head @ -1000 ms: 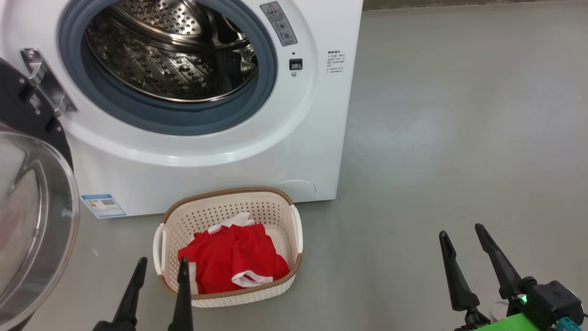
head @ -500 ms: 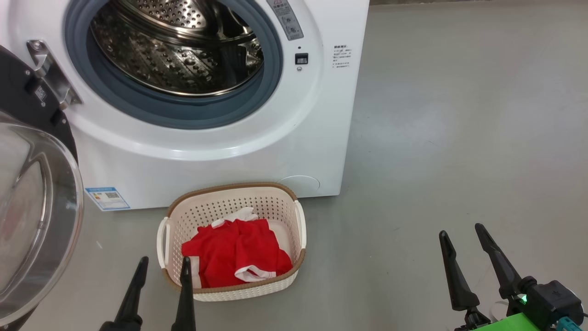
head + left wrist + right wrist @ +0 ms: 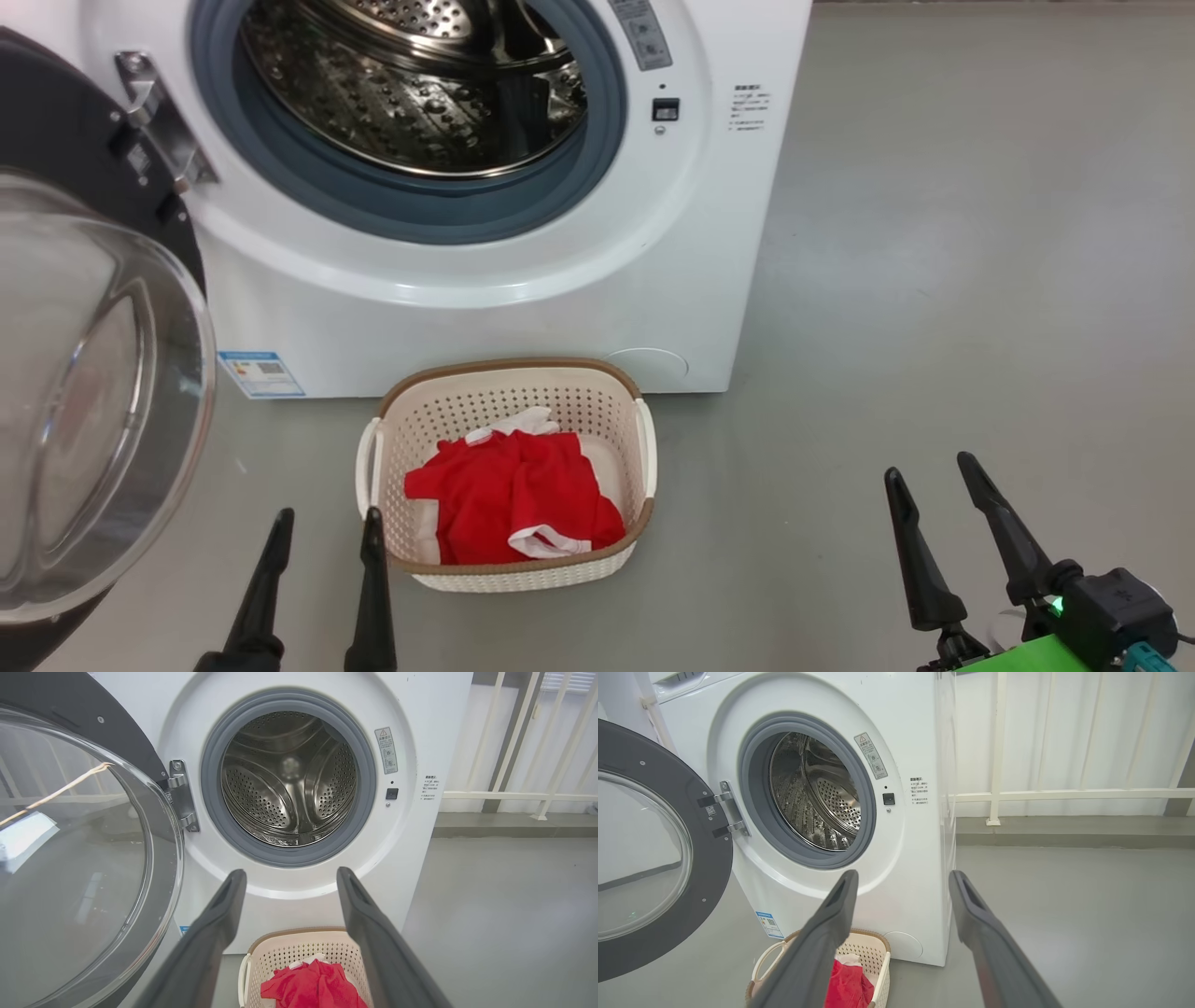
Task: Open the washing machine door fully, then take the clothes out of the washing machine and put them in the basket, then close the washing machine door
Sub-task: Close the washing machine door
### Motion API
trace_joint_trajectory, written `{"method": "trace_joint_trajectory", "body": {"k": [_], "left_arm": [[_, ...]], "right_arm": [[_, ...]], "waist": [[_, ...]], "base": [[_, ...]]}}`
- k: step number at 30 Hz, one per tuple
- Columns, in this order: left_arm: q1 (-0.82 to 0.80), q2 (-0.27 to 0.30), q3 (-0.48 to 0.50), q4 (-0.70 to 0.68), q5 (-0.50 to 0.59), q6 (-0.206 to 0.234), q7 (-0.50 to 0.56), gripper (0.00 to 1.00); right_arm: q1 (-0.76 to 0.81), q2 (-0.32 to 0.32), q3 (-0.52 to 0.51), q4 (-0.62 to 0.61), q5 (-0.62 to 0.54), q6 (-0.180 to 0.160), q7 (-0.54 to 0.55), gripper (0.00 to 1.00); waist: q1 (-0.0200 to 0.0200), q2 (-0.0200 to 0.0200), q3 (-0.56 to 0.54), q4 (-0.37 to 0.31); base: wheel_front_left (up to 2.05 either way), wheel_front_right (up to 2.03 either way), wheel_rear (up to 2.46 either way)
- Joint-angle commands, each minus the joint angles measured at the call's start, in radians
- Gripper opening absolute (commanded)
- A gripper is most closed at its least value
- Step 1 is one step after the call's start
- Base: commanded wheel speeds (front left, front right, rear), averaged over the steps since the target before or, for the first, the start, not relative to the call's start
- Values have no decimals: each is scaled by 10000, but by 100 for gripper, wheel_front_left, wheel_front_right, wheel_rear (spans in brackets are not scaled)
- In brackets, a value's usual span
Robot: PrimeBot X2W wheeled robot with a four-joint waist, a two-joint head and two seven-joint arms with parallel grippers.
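A white railing [image 3: 1064, 794] backs the grey floor [image 3: 934, 280]. The washing machine door [image 3: 84, 392] stands wide open left of the washing machine [image 3: 523, 308], close to the left end effector [image 3: 328, 513]. Crumpled red clothes [image 3: 513, 495] with white trim lie in the basket [image 3: 509, 366] just before the machine. The left and right end effector [image 3: 929, 464] are spread wide, holding nothing. Open floor lies rightward.

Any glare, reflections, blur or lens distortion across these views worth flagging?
Head view: even soft light, glints on the drum, pale reflections in the washing machine door glass. Left wrist view: the door glass mirrors the room, and the left gripper looks soft-edged up close. Right wrist view: the wide-angle lens tilts the railing posts; the wall behind is bright.
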Motion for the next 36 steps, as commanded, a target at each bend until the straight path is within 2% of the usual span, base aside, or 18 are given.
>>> {"method": "trace_joint_trajectory", "body": {"k": [1,18,36], "left_arm": [[-301,133,336,-344,122,118,-33,100],[-192,236,353,-574,96,322,110,100],[44,347,334,-940,187,583,196,100]], "right_arm": [[-375,-131,385,-270,-108,63,-63,100],[-361,-131,543,-208,-196,63,30,100],[-150,-131,568,-337,-240,63,160,100]], "waist": [[0,0,10,273],[0,0,-312,2257],[0,0,-541,3990]], "base": [[0,0,0],[0,0,0],[0,0,0]]}}
